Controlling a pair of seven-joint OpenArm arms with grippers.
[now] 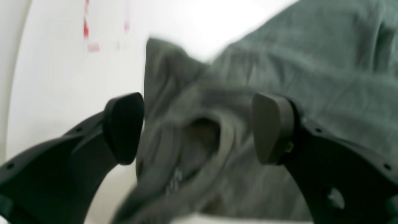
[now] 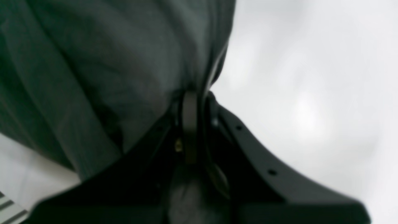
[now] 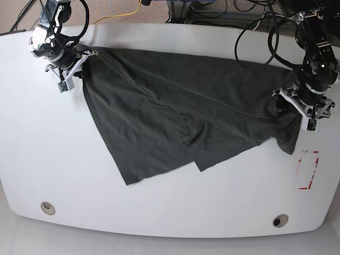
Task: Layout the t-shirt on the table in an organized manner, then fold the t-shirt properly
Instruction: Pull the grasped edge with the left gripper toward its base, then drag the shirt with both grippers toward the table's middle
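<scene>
Fingers of the left gripper (image 1: 197, 129) stand apart, straddling a bunched fold of the t-shirt (image 3: 180, 122) by the collar without pinching it, near the red tape rectangle (image 3: 308, 170) at the base view's right. At the opposite far corner the right gripper (image 2: 191, 102) is clamped on a fabric edge. Between the two, the shirt lies spread but wrinkled on the table (image 3: 159, 212), its long axis running from one gripper to the other, so the collar end is nearest the left arm, which probably must close before any pull.
</scene>
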